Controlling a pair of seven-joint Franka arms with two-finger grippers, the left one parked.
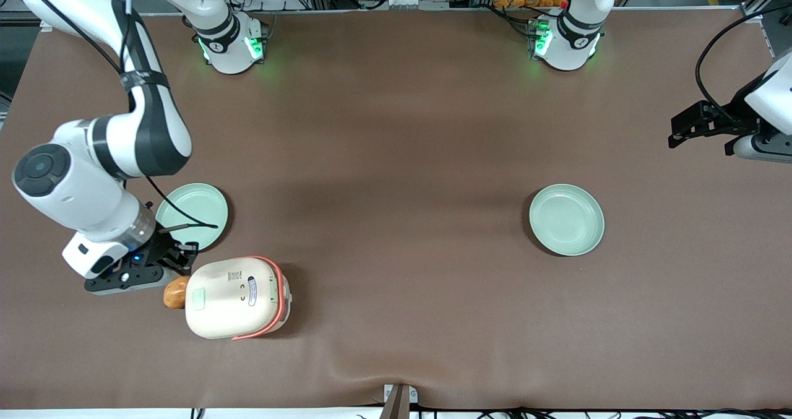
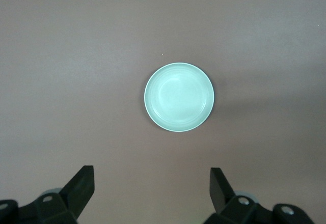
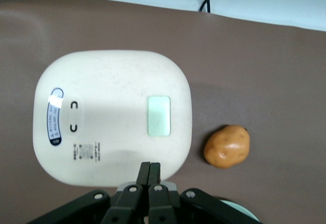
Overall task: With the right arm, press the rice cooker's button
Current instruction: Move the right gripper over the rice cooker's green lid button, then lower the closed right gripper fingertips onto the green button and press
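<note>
The rice cooker (image 1: 235,297) stands on the brown table near the front edge, toward the working arm's end. It has a cream lid, an orange handle band and an oval label. Its pale-green button (image 1: 197,299) sits on the lid at the end nearest the right arm (image 1: 80,190). My gripper (image 1: 176,259) hangs a little farther from the front camera than the cooker, over its rim. In the right wrist view the gripper (image 3: 150,169) is shut and empty, over the edge of the cooker's lid (image 3: 112,117), short of the button (image 3: 159,115).
An orange-brown potato-like lump (image 1: 176,293) lies a small gap away from the cooker beside the button end; it also shows in the right wrist view (image 3: 227,146). One mint plate (image 1: 193,216) lies under the arm's cable. Another mint plate (image 1: 567,219) lies toward the parked arm's end and shows in the left wrist view (image 2: 179,97).
</note>
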